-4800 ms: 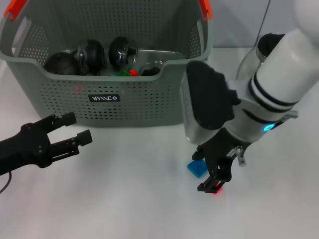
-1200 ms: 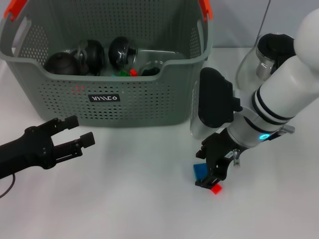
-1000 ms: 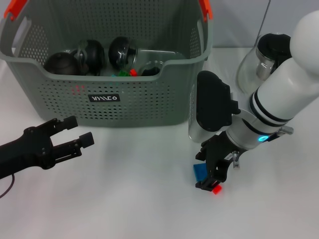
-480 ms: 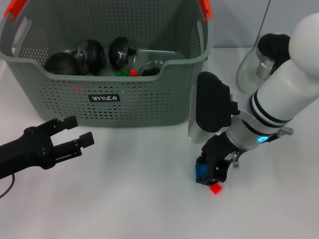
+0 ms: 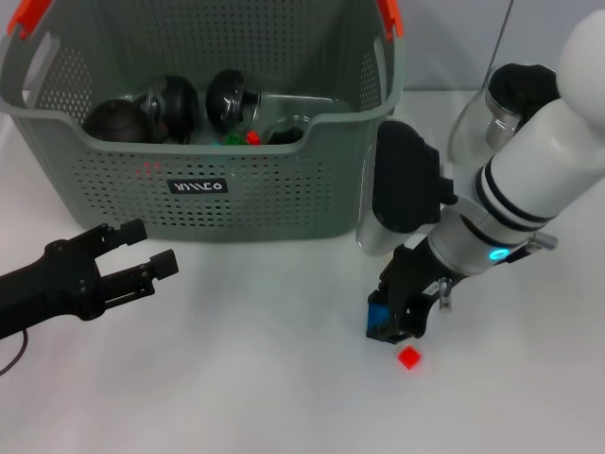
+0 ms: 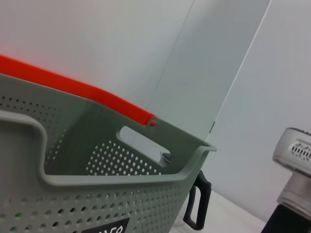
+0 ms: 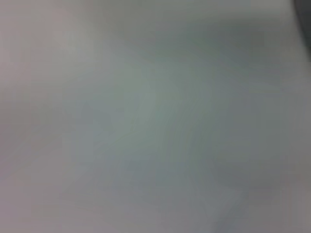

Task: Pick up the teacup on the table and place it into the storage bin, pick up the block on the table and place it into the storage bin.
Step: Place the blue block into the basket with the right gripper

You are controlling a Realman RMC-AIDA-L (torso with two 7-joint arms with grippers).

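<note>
In the head view my right gripper hangs just above the table in front of the storage bin's right corner, shut on a blue block. A small red block lies on the table just below it. The grey perforated storage bin stands at the back and holds black round items and clear glassware. The teacup is not in view on the table. My left gripper rests open and empty at the front left. The left wrist view shows the bin's rim. The right wrist view shows only a grey blur.
A glass teapot with a black lid stands at the right, behind my right arm; its black handle shows past the bin in the left wrist view. White tabletop stretches between the two grippers.
My right gripper moved down and closed on the blue block, leaving the red block on the table. The left arm has not moved.
</note>
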